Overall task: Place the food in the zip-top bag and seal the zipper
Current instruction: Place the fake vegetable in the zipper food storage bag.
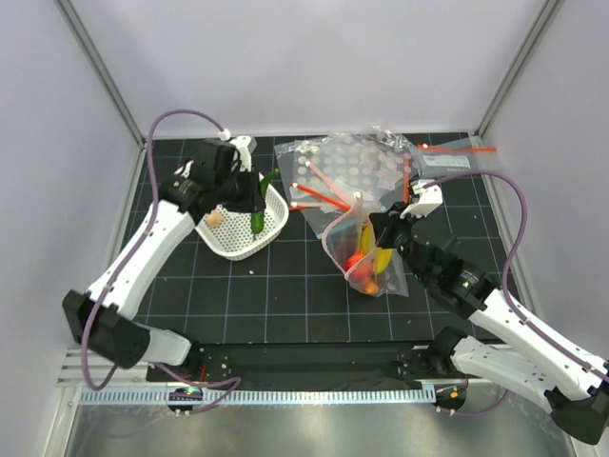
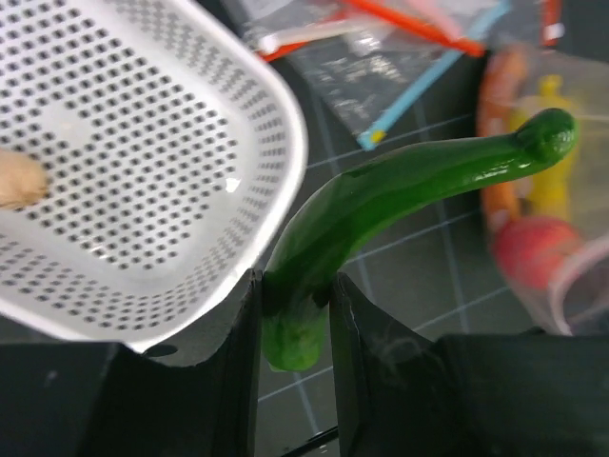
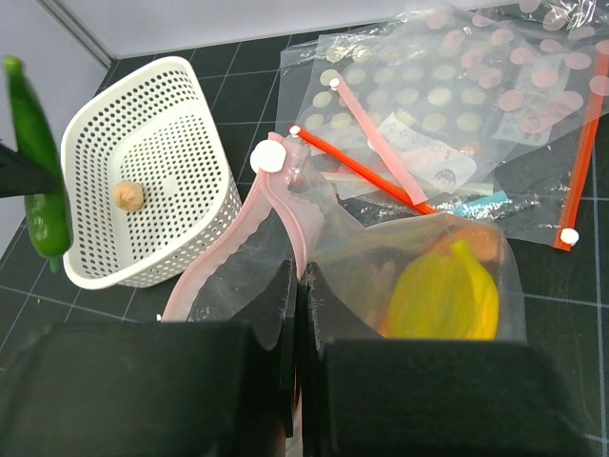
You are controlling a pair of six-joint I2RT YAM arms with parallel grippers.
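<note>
While left gripper (image 2: 294,288) clamps glossy curved green piece (image 2: 400,186), right gripper (image 3: 297,279) pinches clear bag (image 3: 381,252) at ribbed pink zipper (image 3: 255,231)

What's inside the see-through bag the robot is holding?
I see yellow food, a red piece and an orange piece through the zip-top bag. Anything beneath them is hidden by the crinkled plastic.

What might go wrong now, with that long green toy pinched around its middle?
The left gripper holds the long green plastic vegetable around its middle, so it may swivel or slip. The clear plastic bag is held by one pinch of the right gripper; its floppy mouth may be missed. The beige egg in the white perforated basket could be forgotten.
</note>
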